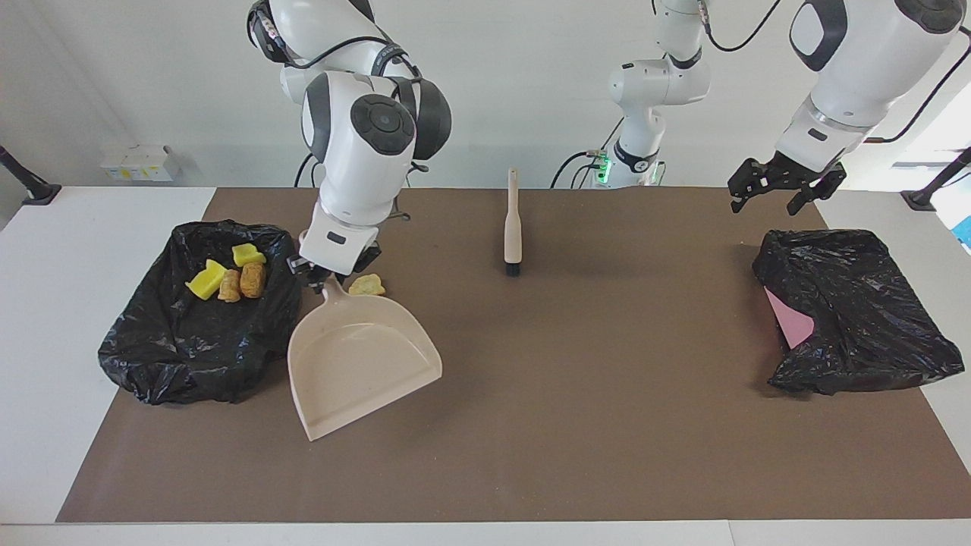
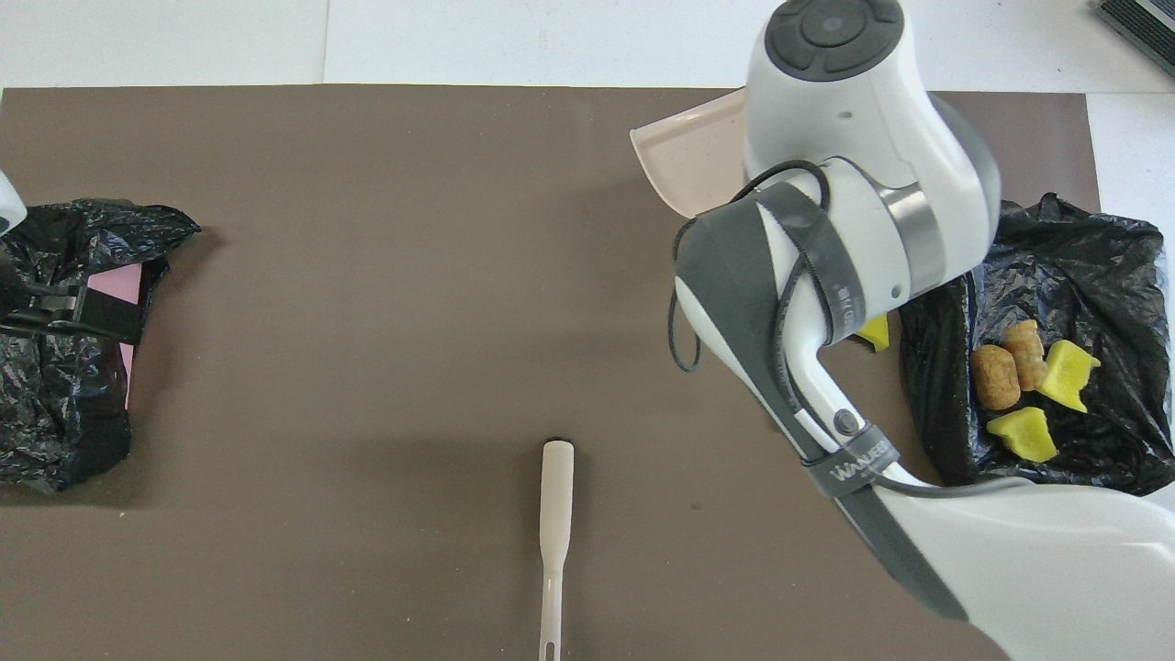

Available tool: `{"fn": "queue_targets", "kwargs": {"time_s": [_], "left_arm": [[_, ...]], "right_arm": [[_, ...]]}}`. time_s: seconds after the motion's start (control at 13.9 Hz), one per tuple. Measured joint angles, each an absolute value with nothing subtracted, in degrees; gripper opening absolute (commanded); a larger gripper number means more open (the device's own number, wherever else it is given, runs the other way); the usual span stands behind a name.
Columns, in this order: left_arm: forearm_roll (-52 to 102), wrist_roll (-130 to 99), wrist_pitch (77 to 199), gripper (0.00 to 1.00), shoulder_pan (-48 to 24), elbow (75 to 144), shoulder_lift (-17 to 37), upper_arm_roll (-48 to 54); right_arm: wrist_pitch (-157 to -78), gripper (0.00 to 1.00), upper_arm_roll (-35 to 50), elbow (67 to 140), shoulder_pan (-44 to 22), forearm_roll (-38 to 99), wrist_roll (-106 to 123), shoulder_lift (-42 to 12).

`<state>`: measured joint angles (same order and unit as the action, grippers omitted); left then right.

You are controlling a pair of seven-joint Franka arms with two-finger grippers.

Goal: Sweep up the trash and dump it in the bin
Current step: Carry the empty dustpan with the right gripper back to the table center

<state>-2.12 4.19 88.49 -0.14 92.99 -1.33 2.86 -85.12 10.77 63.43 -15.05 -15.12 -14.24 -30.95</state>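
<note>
Bright, even light, soft shadows, glossy glare on black bags, sharp focus.

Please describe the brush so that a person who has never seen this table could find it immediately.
Start from the brown mat that covers the table and go to the middle of its edge nearest the robots. There the brush lies alone, its handle pointing toward the robots and its bristles away. It is a slim beige stick with a short black bristle tip, much narrower than the wide beige dustpan.
</note>
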Motion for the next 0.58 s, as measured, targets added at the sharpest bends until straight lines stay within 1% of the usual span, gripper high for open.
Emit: {"fn": "queue_targets", "kwargs": {"time_s": [0.29,0.58], "left_arm": [[-2.4,4.2,90.6,1.00,-0.1,93.0,-1.2,2.9],[-2.4,4.2,92.9,1.00,0.2,93.0,-1.0,2.9]], "right_arm": [[-90.6,0.00,10.8,62.9,-19.4,-8.9,-31.5,-33.8],[-97.3,0.00,10.8,62.9,-24.3,-6.7,-43.5,-38.7]]}}
